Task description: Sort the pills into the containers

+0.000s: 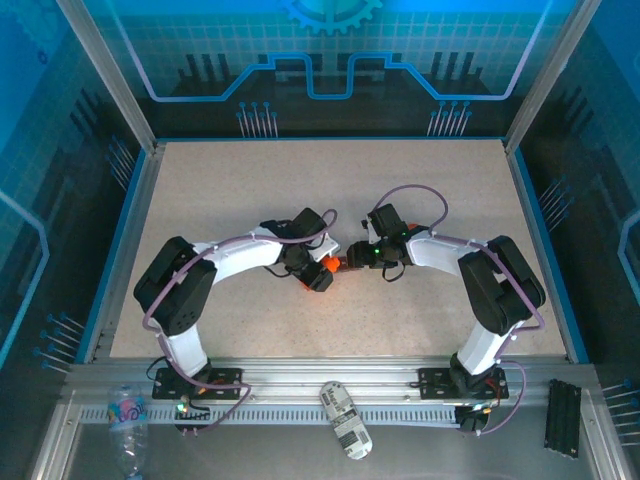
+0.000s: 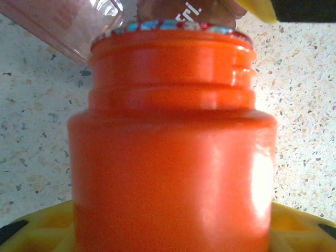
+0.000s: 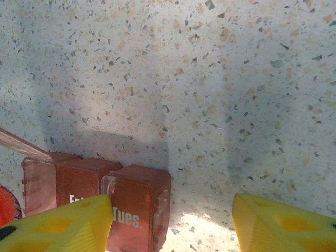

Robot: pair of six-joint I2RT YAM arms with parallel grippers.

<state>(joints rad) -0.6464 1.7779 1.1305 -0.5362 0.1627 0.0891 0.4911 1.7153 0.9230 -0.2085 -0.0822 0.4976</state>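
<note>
**Tip the bottle gently over one well**

Note the left gripper (image 1: 318, 272) clamped on the orange bottle (image 2: 173, 157), neck pointing at the containers (image 3: 139, 202), a red-brown box lying on the table (image 3: 210, 79) just beyond the bottle's mouth. Note the right gripper (image 3: 170, 224) with jaws apart, clamped on nothing, one yellow finger (image 3: 58, 226) just in front of the box. Tilt slowly, probably by wrist roll, to release pills singly rather than in a rush. Aim the mouth over one well, clear of the raised clear lid (image 2: 68, 26). Steady the box with the free gripper against sliding. Count one bottle, one box, two wells marked "Fri" and "Tues.", two grippers. Leave the pills uncounted: opaque bottle wall, contents hidden.
</note>
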